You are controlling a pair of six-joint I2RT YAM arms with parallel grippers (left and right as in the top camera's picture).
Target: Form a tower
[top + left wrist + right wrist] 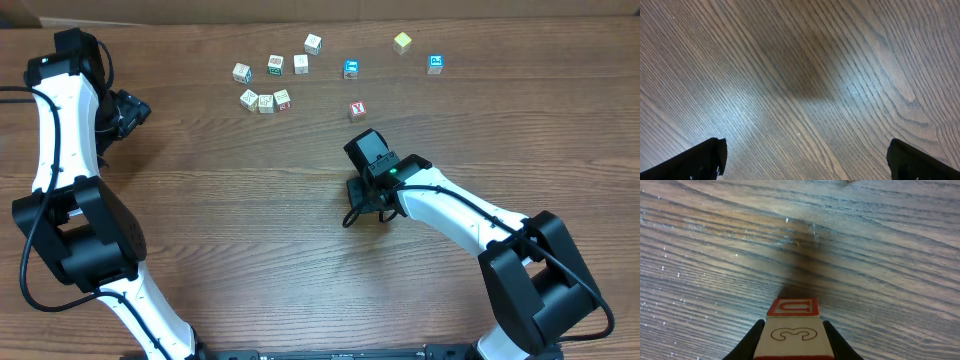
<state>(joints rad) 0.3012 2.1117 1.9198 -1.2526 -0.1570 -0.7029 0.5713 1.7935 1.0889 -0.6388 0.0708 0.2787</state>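
right arm (pixel 450 212): reaches from the lower right to mid-frame in the overhead view. in its wrist view the right jaws are closed on a cube (pixel 793 332), with a black finger (pixel 753 341) pressed to each side. the cube shows a cream face with an outlined "3" and, beyond it, a red-framed face with a "u". cannot tell whether it touches the bench (pixel 700 255). in the overhead view it is hidden under the wrist.

left arm (pixel 48 120): upper left of the overhead view. left jaws stand wide open, gripping nothing, with wood grain between the two tips at the bottom corners of the wrist view.

tower: not yet begun. loose cubes (pixel 301 64) lie singly across the top centre of the overhead view. a row of three cubes (pixel 266 102) sits tight together at the left of the group. two blue-faced cubes (pixel 351 68) lie further right. a red-lettered cube (pixel 358 110) lies nearest the right wrist, apart from it.
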